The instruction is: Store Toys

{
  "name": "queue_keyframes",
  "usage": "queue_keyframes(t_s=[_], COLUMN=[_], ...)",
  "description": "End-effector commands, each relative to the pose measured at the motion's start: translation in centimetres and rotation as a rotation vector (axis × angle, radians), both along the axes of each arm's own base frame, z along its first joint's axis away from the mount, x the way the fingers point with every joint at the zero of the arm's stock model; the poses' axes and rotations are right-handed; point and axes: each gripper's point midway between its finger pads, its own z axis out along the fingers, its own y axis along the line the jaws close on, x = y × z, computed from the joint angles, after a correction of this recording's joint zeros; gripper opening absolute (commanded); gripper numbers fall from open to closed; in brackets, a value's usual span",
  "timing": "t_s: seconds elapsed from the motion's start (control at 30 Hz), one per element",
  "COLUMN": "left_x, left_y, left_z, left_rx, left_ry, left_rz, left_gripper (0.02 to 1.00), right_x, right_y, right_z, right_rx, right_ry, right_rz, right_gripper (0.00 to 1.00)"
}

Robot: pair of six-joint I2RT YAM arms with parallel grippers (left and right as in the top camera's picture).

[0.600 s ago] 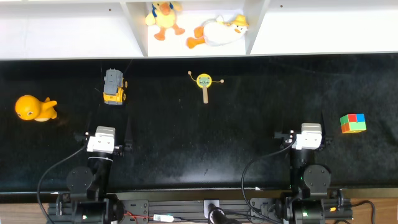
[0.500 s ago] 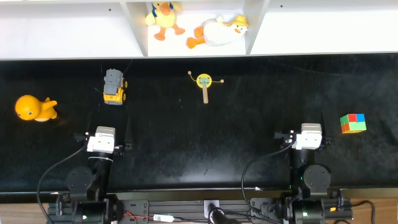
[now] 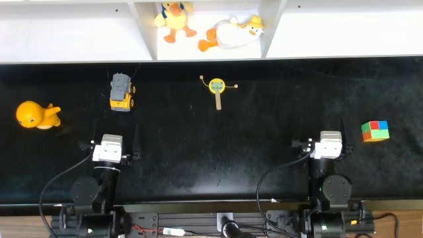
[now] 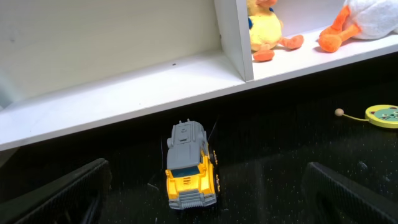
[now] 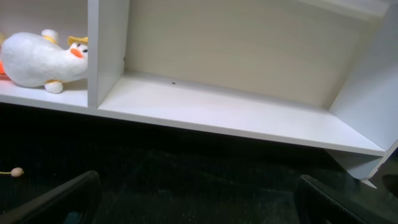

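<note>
Left gripper [image 3: 108,147], fingers spread apart, yellow-grey toy truck [image 4: 189,165] ahead of it (upright on its wheels), right gripper [image 3: 328,143], fingers likewise apart, coloured cube [image 3: 375,131] off to its right.

A black mat [image 3: 264,132] lies spread from one side of the top view to the other — its surface is grainy, with small pale specks. Along the mat's edge at the bottom of the top view lies a narrow strip of brown wood [image 3: 16,210], touching the mat. Past this strip, away from the mat, runs a black rail [image 3: 198,217] — a small white plug [image 3: 173,231] lies just beside it.
</note>
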Motion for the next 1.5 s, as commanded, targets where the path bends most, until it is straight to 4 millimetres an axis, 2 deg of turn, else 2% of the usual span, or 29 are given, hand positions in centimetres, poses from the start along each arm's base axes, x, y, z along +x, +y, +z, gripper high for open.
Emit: queue_keyframes(t_s=[0.03,0.8,1.0,1.07,1.13,1.2,1.33,1.5], left_x=[0.0,0.0,0.1,0.0,-0.2,-0.7,-2.1,-1.3], left_y=[0.0,0.1,1.4,1.5,2.4,3.5,5.6,7.1], left_z=[-0.2,-0.2,-0.2,-0.2,-0.3,-0.4,0.1,3.1], left_rx=[0.015,0.016,0.018,-0.107,-0.289,-0.353,-0.263,-0.108], left_ry=[0.005,0.006,0.007,0.04,0.115,0.207,0.406,0.538], left_rz=[0.003,0.004,0.084,0.098,0.177,0.273,0.411,0.391], left_gripper=[0.998,0.998,0.998,0.998,0.998,0.996,0.991,0.991], right_x=[0.0,0.0,0.0,0.0,0.0,0.0,0.0,0.0], right_y=[0.0,0.0,0.0,0.0,0.0,0.0,0.0,0.0], right_z=[-0.4,-0.4,-0.4,-0.4,-0.4,-0.4,-0.4,-0.4], right_rx=[0.004,0.004,0.004,0.004,0.004,0.004,0.004,0.004], right_ry=[0.0,0.0,0.0,0.0,0.0,0.001,0.0,0.0], right_rz=[0.002,0.002,0.002,0.002,0.002,0.002,0.002,0.002], right_gripper=[0.996,0.996,0.993,0.996,0.993,0.993,0.996,0.993])
